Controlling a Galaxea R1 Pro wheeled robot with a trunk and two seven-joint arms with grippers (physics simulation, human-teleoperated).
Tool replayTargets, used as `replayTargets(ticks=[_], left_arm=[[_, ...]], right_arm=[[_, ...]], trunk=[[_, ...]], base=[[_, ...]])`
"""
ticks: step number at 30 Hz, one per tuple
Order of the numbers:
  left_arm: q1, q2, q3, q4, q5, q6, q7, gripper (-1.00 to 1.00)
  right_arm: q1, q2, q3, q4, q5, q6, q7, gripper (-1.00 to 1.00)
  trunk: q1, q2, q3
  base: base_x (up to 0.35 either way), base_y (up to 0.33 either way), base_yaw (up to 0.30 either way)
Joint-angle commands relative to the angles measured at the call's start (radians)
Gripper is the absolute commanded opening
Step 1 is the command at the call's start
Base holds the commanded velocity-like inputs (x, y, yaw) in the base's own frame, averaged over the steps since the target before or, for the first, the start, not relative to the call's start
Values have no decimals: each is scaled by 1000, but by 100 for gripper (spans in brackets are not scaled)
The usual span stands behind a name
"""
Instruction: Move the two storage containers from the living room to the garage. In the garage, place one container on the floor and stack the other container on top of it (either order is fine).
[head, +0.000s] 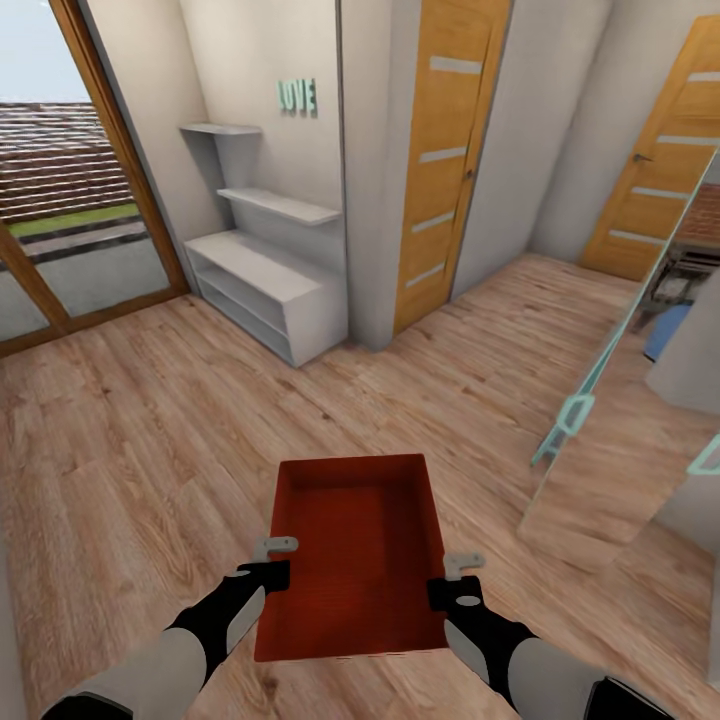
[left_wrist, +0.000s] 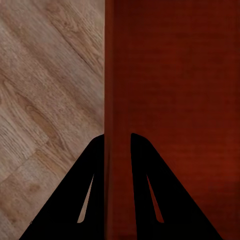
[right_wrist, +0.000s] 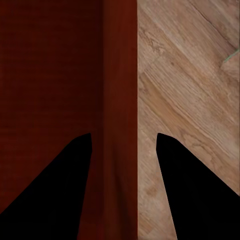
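2 grippers carry 1 orange-red storage container above the light wood plank floor: the left gripper pinched tight on its left wall, the right gripper straddling its right wall, jaws wider, contact unclear.

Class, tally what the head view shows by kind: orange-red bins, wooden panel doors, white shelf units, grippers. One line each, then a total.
Orange-red bins: 1
Wooden panel doors: 2
White shelf units: 1
Grippers: 2
Total: 6
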Motion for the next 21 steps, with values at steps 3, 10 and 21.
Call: replayTargets(ticks=[3,10,21], left_arm=[[0,18,-29,-6,-3,0,14,-100],[0,18,-29,-6,-3,0,14,-100],[0,18,-29,-6,-3,0,15,-100]], right_arm=[[-1,-1,-3,2,-36,-3,-3,-100],[-1,0,-3,2,-36,-3,-3,-100],[-1,0,-3,2,-36,-3,-3,-100]], trunk=[[1,-2,-2],[1,-2,-2],[1,-2,-2]], base=[[323,0,0],[323,0,0],[323,0,0]])
